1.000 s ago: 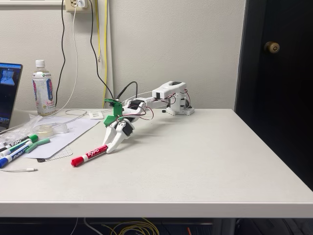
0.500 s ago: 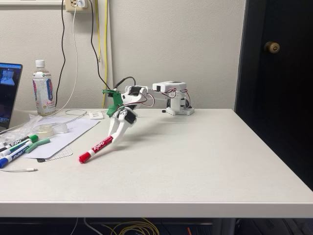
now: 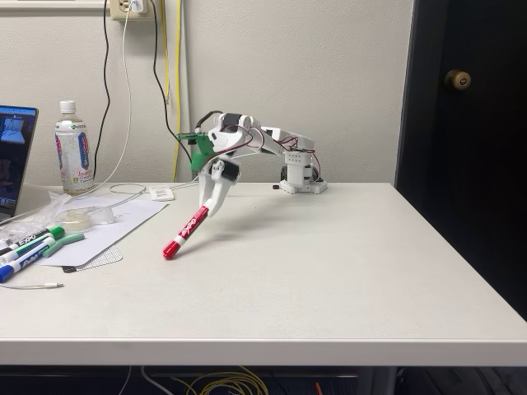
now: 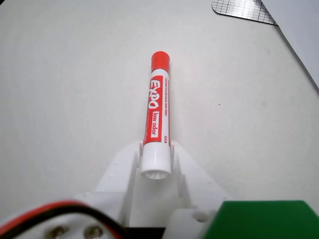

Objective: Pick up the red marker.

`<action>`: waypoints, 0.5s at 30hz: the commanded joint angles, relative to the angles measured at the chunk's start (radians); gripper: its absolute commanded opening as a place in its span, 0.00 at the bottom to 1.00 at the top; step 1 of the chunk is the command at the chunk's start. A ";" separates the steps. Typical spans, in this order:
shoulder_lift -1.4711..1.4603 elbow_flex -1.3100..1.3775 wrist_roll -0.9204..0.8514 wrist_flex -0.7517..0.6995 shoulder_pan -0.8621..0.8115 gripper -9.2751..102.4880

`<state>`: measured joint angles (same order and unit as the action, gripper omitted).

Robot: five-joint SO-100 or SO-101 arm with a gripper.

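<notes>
The red marker [image 3: 188, 232] hangs tilted, its red cap pointing down and to the left, close over the white table [image 3: 329, 271]; I cannot tell whether the cap touches the surface. My gripper [image 3: 208, 208] is shut on the white rear end of the barrel. In the wrist view the red marker [image 4: 158, 109] runs straight away from the gripper [image 4: 155, 152], label with white lettering facing up, and a white finger presses on each side of its butt end.
Green- and blue-capped markers [image 3: 31, 247] lie at the table's left edge beside white paper [image 3: 123, 218], a tape roll [image 3: 82, 216], a bottle [image 3: 73, 148] and a laptop [image 3: 12, 156]. A thin cable [image 3: 37, 286] lies near the front left. A grid mat [image 4: 244, 7] shows in the wrist view.
The gripper has risen and swung right with the marker in it. The marker went from lying nearly flat on the table to hanging steeply, cap down.
</notes>
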<state>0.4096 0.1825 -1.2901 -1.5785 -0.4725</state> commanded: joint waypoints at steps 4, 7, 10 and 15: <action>0.169 0.038 0.002 -0.173 0.011 0.13; 0.278 -0.094 -0.011 -0.173 0.005 0.13; 0.365 -0.198 -0.018 -0.173 0.000 0.13; 0.534 -0.413 -0.015 -0.172 0.000 0.13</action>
<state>0.7946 -0.1534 -1.3008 -1.7487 -0.4679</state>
